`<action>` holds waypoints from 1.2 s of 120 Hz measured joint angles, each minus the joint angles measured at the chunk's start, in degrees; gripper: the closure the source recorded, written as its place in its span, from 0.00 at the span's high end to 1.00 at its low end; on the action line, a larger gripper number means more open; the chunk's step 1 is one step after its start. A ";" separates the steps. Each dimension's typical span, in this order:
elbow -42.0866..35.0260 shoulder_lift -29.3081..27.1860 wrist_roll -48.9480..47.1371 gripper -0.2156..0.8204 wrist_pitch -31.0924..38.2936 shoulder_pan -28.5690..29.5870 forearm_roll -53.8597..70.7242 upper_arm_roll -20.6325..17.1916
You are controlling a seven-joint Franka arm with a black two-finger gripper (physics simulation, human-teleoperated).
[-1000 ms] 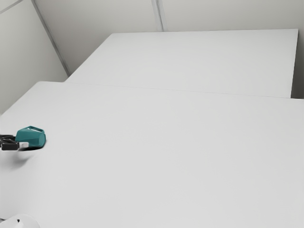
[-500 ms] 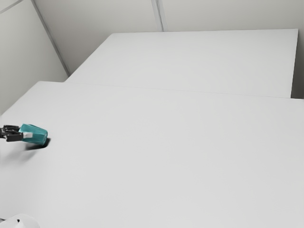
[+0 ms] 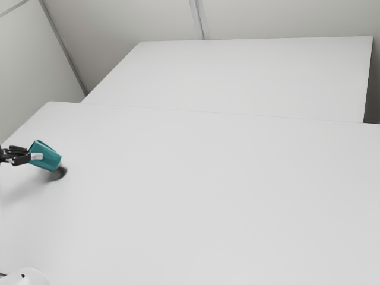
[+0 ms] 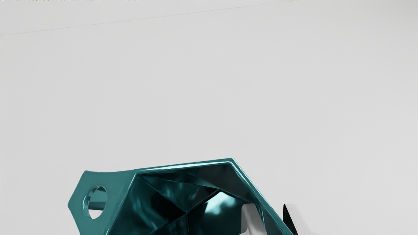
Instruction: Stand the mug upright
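Teal faceted mug [image 3: 50, 158], the only one, tilts over the one near white table [image 3: 208, 196], far left; one gripper [image 3: 37, 156] pinches its wall between two fingers [image 4: 250, 218].

A plain, pale interior, of a kind the views leave unclear; a smooth white desk [image 3: 196, 208], a second flat white surface [image 3: 237, 77] beyond it, and light grey panels [image 3: 130, 27] divided by darker strips [image 3: 199, 18].

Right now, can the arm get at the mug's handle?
Probably not without regripping: the gripper is shut on the wall of the mug, one finger inside, and the handle juts off away from the fingers.
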 joint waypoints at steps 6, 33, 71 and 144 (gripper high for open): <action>0.04 -0.55 -0.17 0.10 0.06 -0.15 -0.01 -0.14; -0.70 -8.12 -3.69 0.06 3.44 -10.06 2.74 0.12; -5.73 -17.17 -23.34 0.04 14.68 -30.72 29.75 0.49; 0.77 -10.69 -72.35 0.03 17.65 -53.96 63.31 0.20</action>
